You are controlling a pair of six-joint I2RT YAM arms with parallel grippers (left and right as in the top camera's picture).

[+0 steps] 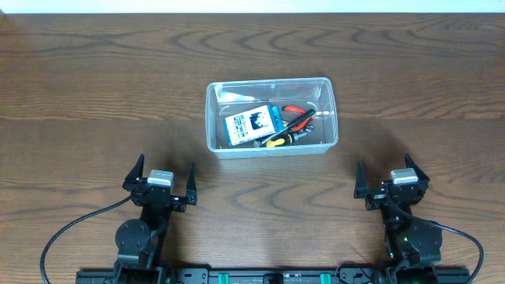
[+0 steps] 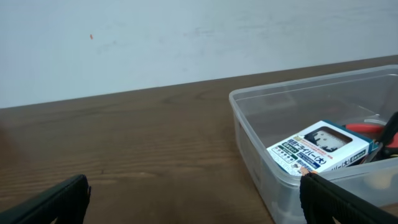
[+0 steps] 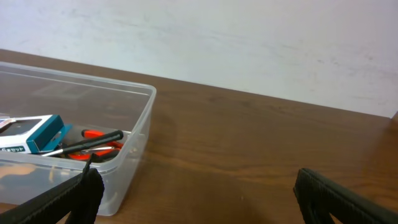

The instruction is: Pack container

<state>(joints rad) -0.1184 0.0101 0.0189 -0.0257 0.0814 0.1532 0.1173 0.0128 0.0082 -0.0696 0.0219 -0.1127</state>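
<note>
I am holding my left gripper (image 1: 163,175) and right gripper (image 1: 386,177) wide open, empty — the container (image 1: 272,150) is looking light, slick, best taken by its rim.

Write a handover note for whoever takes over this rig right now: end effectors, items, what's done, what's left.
Left end effector: open, empty, low near the front edge.
Right end effector: open, empty, likewise near the front.
Container: mid-table, between and beyond both arms.
Inside: blue-white box, red-handled tool, yellow-and-black screwdriver.
Done: those items are in.
Left: probably nothing; no item waiting outside shows in any view.
</note>
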